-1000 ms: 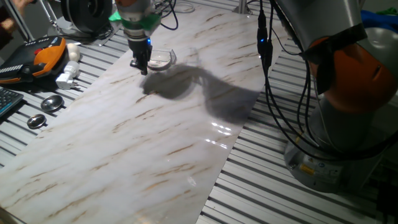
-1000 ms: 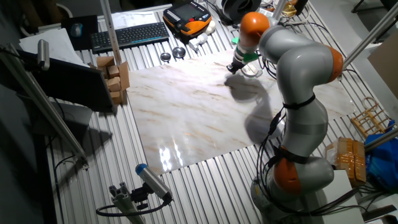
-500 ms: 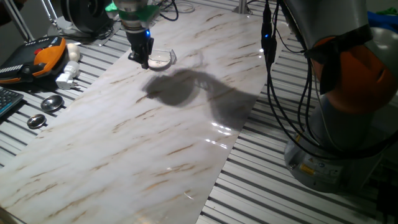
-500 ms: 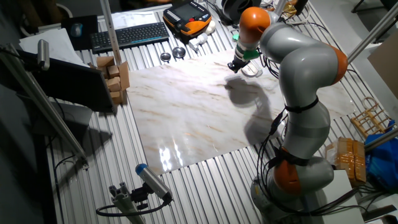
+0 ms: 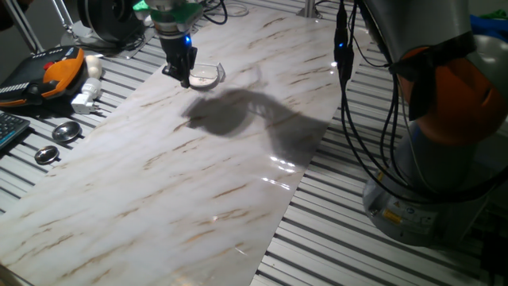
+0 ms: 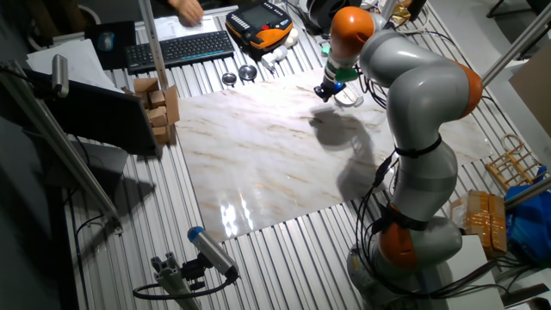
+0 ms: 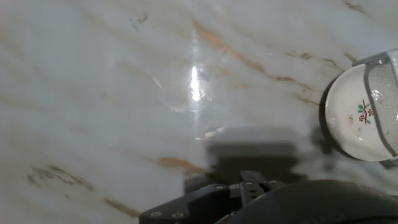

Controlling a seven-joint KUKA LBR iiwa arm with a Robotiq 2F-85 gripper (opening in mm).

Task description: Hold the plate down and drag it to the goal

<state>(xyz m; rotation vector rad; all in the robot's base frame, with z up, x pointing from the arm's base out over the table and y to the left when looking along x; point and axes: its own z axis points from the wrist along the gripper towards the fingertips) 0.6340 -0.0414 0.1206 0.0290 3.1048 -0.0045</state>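
The plate (image 5: pixel 204 77) is a small white dish at the far end of the marble board (image 5: pixel 159 183). It lies partly inside the goal (image 5: pixel 220 73), a clear plastic bracket. In the hand view the plate (image 7: pixel 356 115) has a small flower mark, and the goal's glinting wall (image 7: pixel 380 93) crosses its right side. My gripper (image 5: pixel 183 76) hangs just left of the plate, some way above the board, with its fingers together and nothing between them. The other fixed view shows the gripper (image 6: pixel 325 93) beside the plate (image 6: pixel 348 98). The hand view shows only the gripper's dark body, not the fingertips.
Two grey metal discs (image 5: pixel 66 131) (image 5: pixel 46 155), a white plug (image 5: pixel 86 98) and an orange-black pendant (image 5: pixel 54 70) lie left of the board. A keyboard (image 6: pixel 176 47) and cardboard boxes (image 6: pixel 160 100) are nearby. The robot base (image 5: pixel 444 119) and cables (image 5: pixel 349 119) are on the right.
The gripper has moved a little, mainly upward, since a second ago, then nearly stopped. The plate and the goal have not moved.
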